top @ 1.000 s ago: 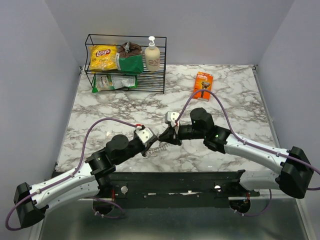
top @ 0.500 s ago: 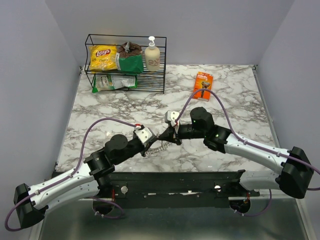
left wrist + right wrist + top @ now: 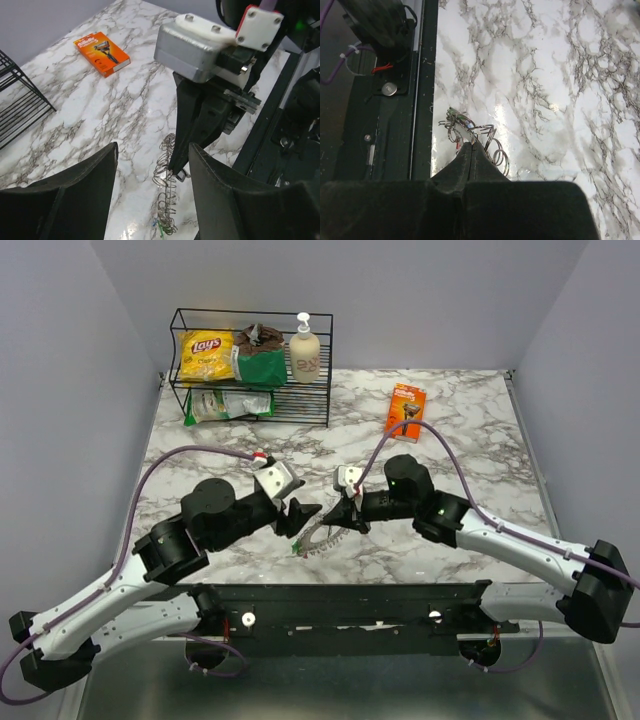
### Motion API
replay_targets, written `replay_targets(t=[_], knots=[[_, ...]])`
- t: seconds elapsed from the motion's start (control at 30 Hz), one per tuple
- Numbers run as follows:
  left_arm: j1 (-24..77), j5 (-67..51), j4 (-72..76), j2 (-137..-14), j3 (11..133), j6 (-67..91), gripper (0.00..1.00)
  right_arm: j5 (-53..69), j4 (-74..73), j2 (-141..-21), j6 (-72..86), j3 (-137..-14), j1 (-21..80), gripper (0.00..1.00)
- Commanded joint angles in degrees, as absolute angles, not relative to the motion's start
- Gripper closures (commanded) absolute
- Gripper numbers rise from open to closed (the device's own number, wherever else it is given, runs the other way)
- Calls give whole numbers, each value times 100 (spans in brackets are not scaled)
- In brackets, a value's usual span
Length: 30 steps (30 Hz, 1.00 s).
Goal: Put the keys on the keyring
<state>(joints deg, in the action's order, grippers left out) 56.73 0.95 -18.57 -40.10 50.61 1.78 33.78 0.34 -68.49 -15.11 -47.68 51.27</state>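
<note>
The keyring [image 3: 320, 538] is a coiled run of silvery wire loops, hanging in the air above the marble near the front edge. My right gripper [image 3: 338, 523] is shut on its upper end; in the right wrist view the fingertips [image 3: 472, 146] pinch a wire of the keyring [image 3: 496, 150]. Keys bunch at the keyring's lower end: a green head [image 3: 453, 110], a blue bit [image 3: 470, 124] and a red bit [image 3: 456, 145]. My left gripper [image 3: 303, 512] stands open just left of the keyring, holding nothing. The left wrist view has the keyring [image 3: 167, 200] below my open fingers [image 3: 153, 147], with the right gripper [image 3: 175, 165] on it.
A black wire rack [image 3: 250, 370] at the back left holds snack bags and a soap bottle [image 3: 305, 352]. An orange razor box [image 3: 406, 405] lies at the back right. The black mounting rail [image 3: 350, 600] runs along the near table edge, close under the keyring.
My left gripper has opened, let go of the keyring and drawn back up. The right gripper has shut on the keyring and holds it.
</note>
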Motion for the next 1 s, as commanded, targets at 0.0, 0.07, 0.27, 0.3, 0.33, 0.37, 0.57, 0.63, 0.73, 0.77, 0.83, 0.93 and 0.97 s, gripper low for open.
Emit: replay_targets(t=[0.0, 0.07, 0.27, 0.3, 0.33, 0.37, 0.57, 0.63, 0.73, 0.77, 0.83, 0.93, 0.97], knots=[[5687, -1000, -3249, -4551, 5956, -200, 34, 3674, -167, -6504, -1775, -4755, 5133, 99], [5669, -1413, -3558, -4754, 6204, -517, 34, 3700, -246, -6329, -1845, -4702, 5133, 99], [5485, -3013, -4236, -5308, 6469, -1308, 34, 3928, -448, -5828, -1968, -4527, 5133, 99], [5406, -3189, -4228, -5387, 6451, -1362, 34, 3972, -457, -5775, -1977, -4500, 5133, 99], [5370, -3434, -4219, -5431, 6442, -1415, 34, 4086, -466, -5722, -1986, -4474, 5124, 99], [5327, -3550, -4210, -5449, 6425, -1467, 35, 4130, -483, -5678, -1986, -4456, 5124, 99], [5063, -4200, -4069, -5660, 6381, -1722, 37, 4395, -633, -5537, -1969, -4465, 5133, 99], [5036, -4350, -4078, -5756, 6416, -1819, 39, 4403, -642, -5494, -1960, -4456, 5133, 99], [5010, -4535, -4122, -5967, 6486, -1907, 46, 4333, -642, -5414, -1925, -4430, 5124, 99], [5001, -4587, -4166, -6029, 6512, -1951, 48, 4324, -642, -5414, -1925, -4430, 5133, 99], [5001, -4667, -4253, -6196, 6591, -1977, 52, 4272, -642, -5388, -1916, -4421, 5124, 99], [4992, -4658, -4342, -6319, 6697, -2039, 53, 4210, -642, -5370, -1925, -4412, 5133, 99], [4992, -4641, -4333, -6345, 6706, -2048, 55, 4193, -642, -5379, -1925, -4421, 5133, 99]])
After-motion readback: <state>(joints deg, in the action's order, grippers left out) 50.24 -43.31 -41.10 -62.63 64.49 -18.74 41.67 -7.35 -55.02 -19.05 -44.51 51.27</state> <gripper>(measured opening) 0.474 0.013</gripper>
